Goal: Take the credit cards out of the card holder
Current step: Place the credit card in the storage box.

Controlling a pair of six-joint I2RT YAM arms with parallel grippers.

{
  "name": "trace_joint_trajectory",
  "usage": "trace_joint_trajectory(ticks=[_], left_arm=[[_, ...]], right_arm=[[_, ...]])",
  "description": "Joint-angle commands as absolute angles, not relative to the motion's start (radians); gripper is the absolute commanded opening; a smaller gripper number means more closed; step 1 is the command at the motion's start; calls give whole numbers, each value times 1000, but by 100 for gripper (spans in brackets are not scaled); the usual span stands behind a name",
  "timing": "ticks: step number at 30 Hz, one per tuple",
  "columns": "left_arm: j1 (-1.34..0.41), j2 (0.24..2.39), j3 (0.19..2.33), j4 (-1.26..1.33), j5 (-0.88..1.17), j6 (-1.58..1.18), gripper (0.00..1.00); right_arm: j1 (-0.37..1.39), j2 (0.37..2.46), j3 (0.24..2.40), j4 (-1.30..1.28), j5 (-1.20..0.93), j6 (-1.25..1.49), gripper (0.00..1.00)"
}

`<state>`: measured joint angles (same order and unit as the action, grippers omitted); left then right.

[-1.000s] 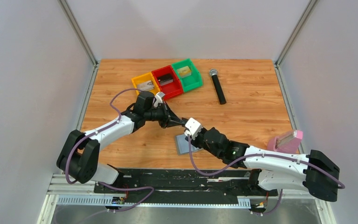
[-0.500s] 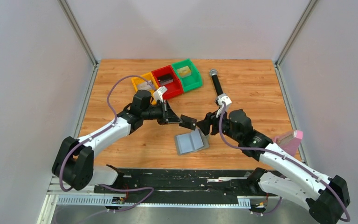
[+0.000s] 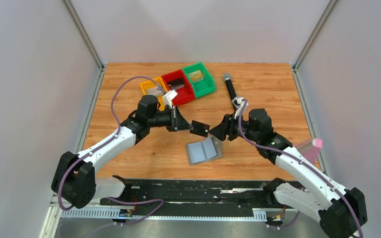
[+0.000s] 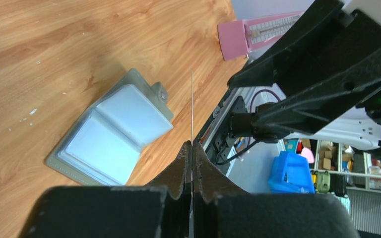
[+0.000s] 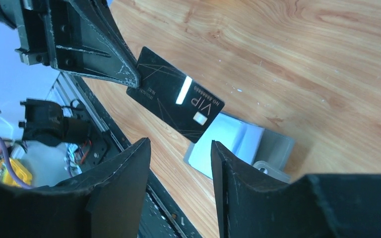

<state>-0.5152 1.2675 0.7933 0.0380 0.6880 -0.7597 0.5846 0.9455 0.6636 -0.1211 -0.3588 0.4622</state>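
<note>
The card holder is seen lying open and flat on the wooden table, pale panels up, close to the table's near edge. A narrow strip of bare wood is left between it and the black rail in front. Its snap tab is turned toward the right arm.

Above and just beyond the holder, a black card is held clear of the table. It is pinched at one short end by the left gripper, whose fingers are clenched on it. In the left wrist view the card is seen edge-on as a thin line. In the right wrist view its face is shown, marked VIP.

The free end of the card is faced by the right gripper, which is near it but apart from it. Its jaws are spread and nothing is held between them. Open wood is left to the left of the holder and behind both grippers.

A pink object is set at the table's right edge.

Farther back, a yellow bin, a red bin and a green bin are lined up touching. A pale card is seen in the yellow one and a tan card in the green one. A black microphone is laid just beside the green bin, with bare wood beyond it to the far edge.
</note>
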Motion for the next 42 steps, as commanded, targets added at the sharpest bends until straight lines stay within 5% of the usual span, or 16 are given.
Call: trace_joint_trajectory(ticks=[1,11,19,27,29,31,32,36,42], left_arm=[[-511,1267,833,-5,792,-675,0],[-514,1326,900,-122,987,-615,0],[-518,1350,932,-145,1079,-577,0],[-522,1387,974,-213,1094,-530,0],[-523,1389,979,-226,1090,-524,0],[-523,1388,988,-256,1068,-512,8],[-522,1388,994,-276,1035,-495,20],[-503,1361,1021,-347,948,-476,44],[-447,1291,959,-212,914,-615,56]], right_arm=[[503,939,764,-134,-555,297,48],[436,1209,967,-272,-995,164,52],[475,1337,996,-286,-1080,130,46],[519,1394,1020,-254,-1107,156,34],[523,1398,1014,-231,-1116,179,21],[523,1395,999,-194,-1123,214,5],[523,1392,989,-170,-1119,236,1],[523,1343,917,1,-1075,391,0],[523,1241,766,358,-889,673,0]])
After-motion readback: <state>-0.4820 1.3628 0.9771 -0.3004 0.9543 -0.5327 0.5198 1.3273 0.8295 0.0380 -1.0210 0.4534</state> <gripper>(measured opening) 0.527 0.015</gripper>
